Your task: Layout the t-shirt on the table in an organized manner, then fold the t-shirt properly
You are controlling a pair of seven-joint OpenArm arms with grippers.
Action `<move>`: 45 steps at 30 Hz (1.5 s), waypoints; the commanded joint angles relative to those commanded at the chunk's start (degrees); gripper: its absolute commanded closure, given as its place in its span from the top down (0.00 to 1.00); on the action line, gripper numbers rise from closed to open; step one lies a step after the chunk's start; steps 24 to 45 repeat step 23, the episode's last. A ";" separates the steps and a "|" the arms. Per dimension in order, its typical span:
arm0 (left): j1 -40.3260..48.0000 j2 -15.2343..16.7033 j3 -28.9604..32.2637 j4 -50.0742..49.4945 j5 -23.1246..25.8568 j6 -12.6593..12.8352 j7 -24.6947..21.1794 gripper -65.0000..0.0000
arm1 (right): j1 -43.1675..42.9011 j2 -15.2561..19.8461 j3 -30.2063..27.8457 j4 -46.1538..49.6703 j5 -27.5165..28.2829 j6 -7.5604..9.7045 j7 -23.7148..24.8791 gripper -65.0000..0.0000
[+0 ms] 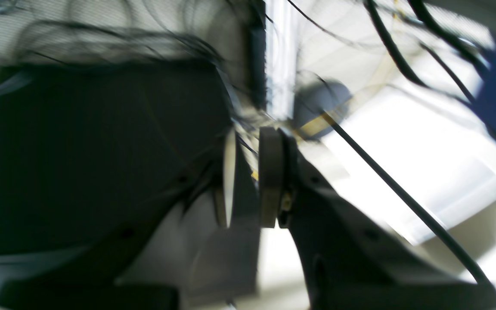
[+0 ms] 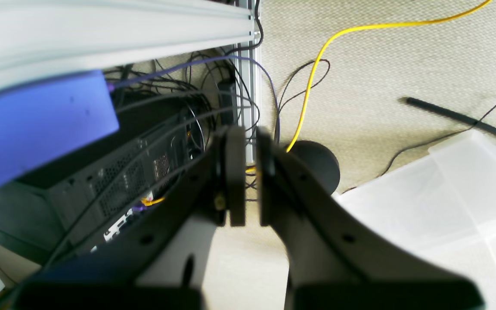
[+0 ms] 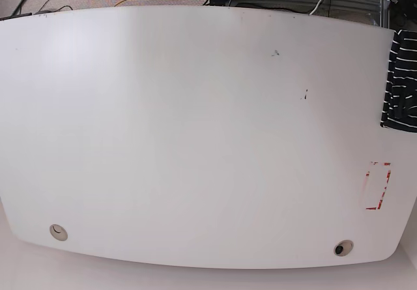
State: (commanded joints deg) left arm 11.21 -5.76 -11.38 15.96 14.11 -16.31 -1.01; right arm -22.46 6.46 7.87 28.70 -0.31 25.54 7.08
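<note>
Across the base view the table takes up nearly everything, its glossy white top bare apart from two round holes near the close edge and a small red outline mark toward the right. You have neither arm over it; both wrist cameras look off the table at the floor, so the arms seem parked clear of the work area. At the right rim sits the t-shirt, black with thin white stripes, bunched and mostly cut off by the frame, so I judge nothing is laid out yet and you must first reach it there. Your right gripper holds nothing, its pads nearly together with a thin gap showing floor cables. Your left gripper is blurred; a narrow gap shows, apparently nothing in it.
</note>
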 joint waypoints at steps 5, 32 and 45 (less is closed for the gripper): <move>-1.23 0.09 0.00 -0.09 0.26 0.70 0.18 0.13 | 2.37 -0.44 0.00 -3.08 0.00 -0.35 0.00 0.05; -1.93 1.14 0.00 -0.18 0.26 3.69 0.09 0.13 | 5.54 -2.02 0.00 -5.80 0.00 -0.35 0.00 0.05; -1.93 1.14 0.00 -0.18 0.26 3.69 0.09 0.13 | 5.54 -2.02 0.00 -5.80 0.00 -0.35 0.00 0.05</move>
